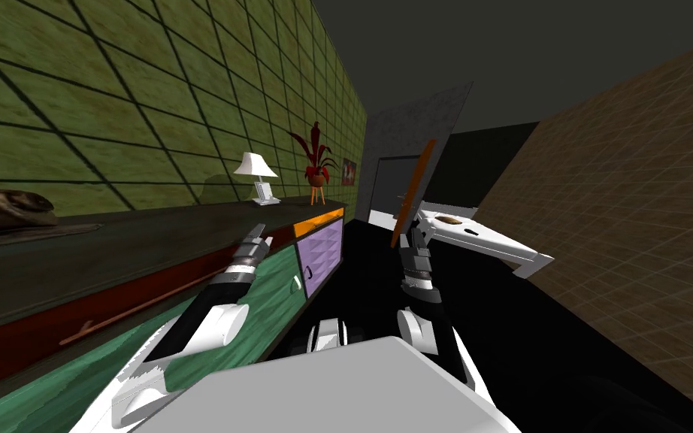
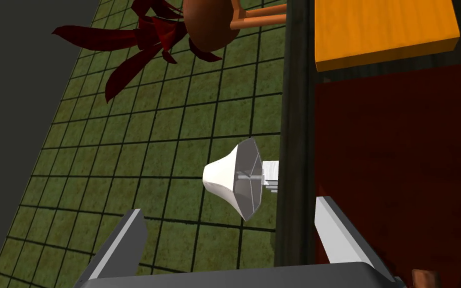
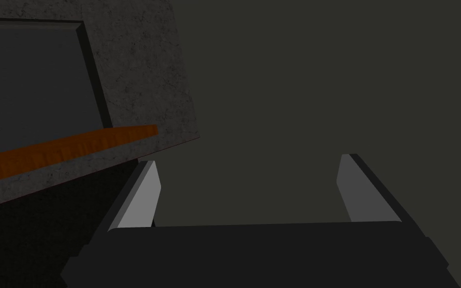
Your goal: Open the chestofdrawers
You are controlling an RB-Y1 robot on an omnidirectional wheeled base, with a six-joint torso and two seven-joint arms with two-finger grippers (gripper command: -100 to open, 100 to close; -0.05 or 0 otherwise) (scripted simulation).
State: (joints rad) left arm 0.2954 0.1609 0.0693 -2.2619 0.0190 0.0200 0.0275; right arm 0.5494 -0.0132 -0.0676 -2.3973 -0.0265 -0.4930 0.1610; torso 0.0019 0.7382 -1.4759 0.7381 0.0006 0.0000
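Standing along the green tiled wall on the left, the chest of drawers [image 1: 149,248] is seen with red, green, purple and orange fronts. The left end effector [image 1: 258,234] is held released near its dark top edge, and a white lamp [image 2: 229,175] is framed between the fingers. The right end effector [image 3: 248,160] is likewise released, well apart from the chest

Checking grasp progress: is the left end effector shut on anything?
No, the left end effector stands open, its two fingers wide apart, gripping nothing.
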